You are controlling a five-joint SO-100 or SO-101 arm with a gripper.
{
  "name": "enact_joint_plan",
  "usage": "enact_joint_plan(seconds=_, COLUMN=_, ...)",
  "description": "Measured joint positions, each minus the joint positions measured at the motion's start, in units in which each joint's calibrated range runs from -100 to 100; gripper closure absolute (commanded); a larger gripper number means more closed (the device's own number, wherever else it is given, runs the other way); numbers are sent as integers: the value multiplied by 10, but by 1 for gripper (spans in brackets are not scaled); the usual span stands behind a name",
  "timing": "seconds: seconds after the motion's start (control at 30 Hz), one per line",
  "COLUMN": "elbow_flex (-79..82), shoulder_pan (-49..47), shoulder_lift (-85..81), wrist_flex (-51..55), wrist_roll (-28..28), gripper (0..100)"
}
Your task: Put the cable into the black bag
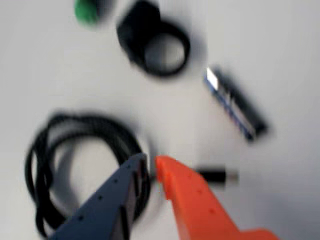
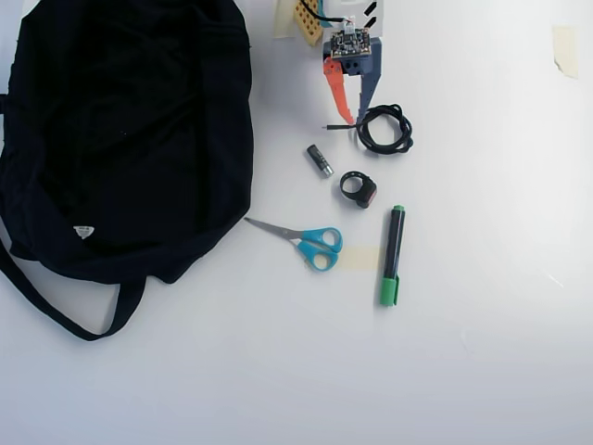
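The cable [image 1: 85, 124] is a loose black coil lying flat on the white table, with its plug [image 1: 216, 176] sticking out to the right in the blurred wrist view. My gripper [image 1: 150, 162] comes in from below with a dark blue finger and an orange finger. The tips stand a narrow gap apart, astride the strand where it leaves the coil. In the overhead view the gripper [image 2: 355, 119] sits at the coil's left edge, and the cable [image 2: 406, 134] rests on the table. The black bag [image 2: 130, 130] lies floppy at the far left, well apart from the gripper.
A black ring-shaped object [image 1: 140, 30] [image 2: 357, 188] and a small dark cylinder [image 1: 235, 105] [image 2: 320, 159] lie near the cable. Blue-handled scissors [image 2: 310, 243] and a green-capped marker [image 2: 393, 250] lie farther off. The bag's strap [image 2: 56, 311] loops out at lower left.
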Motion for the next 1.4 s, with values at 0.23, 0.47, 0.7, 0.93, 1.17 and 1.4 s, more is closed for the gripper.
enact_joint_plan(seconds=0.23, elbow_flex=-72, shoulder_pan=0, shoulder_lift=177, wrist_flex=-272, wrist_roll=0, gripper=98)
enact_joint_plan(seconds=0.47, elbow_flex=-204, shoulder_pan=1, shoulder_lift=397, wrist_flex=-557, wrist_roll=2, gripper=98)
enact_joint_plan(seconds=0.7, elbow_flex=-430, shoulder_pan=15, shoulder_lift=636, wrist_flex=-668, wrist_roll=2, gripper=98)
enact_joint_plan(seconds=0.93, elbow_flex=-655, shoulder_pan=25, shoulder_lift=783, wrist_flex=-595, wrist_roll=4, gripper=98)
enact_joint_plan(seconds=1.17, elbow_flex=-826, shoulder_pan=44, shoulder_lift=842, wrist_flex=-419, wrist_roll=4, gripper=98)
enact_joint_plan(seconds=1.4, elbow_flex=-848, shoulder_pan=46, shoulder_lift=846, wrist_flex=-351, wrist_roll=42, gripper=98)
